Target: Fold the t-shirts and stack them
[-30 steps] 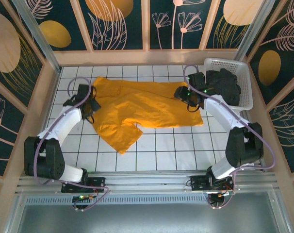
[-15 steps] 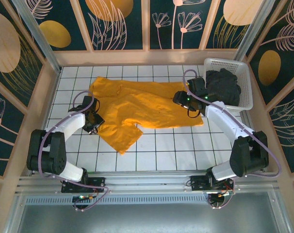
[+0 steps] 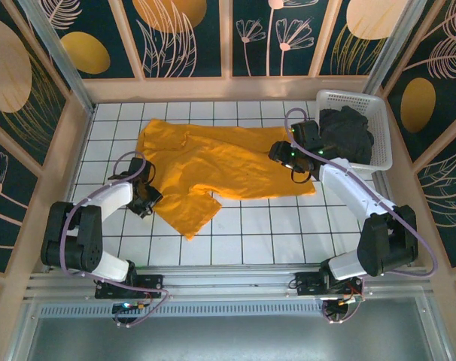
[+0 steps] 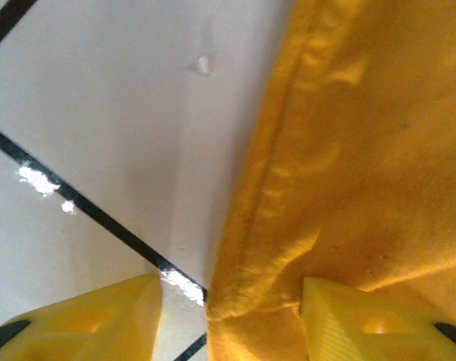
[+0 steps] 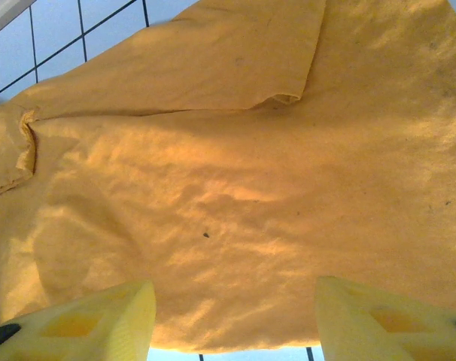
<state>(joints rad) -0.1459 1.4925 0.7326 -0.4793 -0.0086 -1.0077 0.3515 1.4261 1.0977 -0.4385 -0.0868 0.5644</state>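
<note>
Mustard t-shirt (image 3: 213,165) lies spread just left of the mesh basket (image 3: 348,93); charcoal t-shirt (image 3: 347,135) heaped inside it. My left gripper (image 4: 229,312) gapes astride the hem farthest from the basket, right gripper (image 5: 235,320) wide over the nearest edge, both empty. Limp, light cloth: I'd pinch hems.

The mustard t-shirt (image 3: 228,162) is soft, matt cloth with a fine, slightly fuzzy knit and a stitched hem, rumpled into low wrinkles. The dark t-shirt (image 3: 347,134) is matt cloth too, in a basket (image 3: 350,95) of white plastic mesh. The worktop (image 3: 266,233) is glossy white tile with thin dark joints and bright spots of glare. The jaws of the left gripper (image 4: 229,320) and the right gripper (image 5: 235,316) are matt yellow plastic, finely ridged. A wooden frame (image 3: 235,88), pale and smooth, borders the worktop's far edge, and a ribbed grey metal rail (image 3: 228,282) lines its near edge.
</note>
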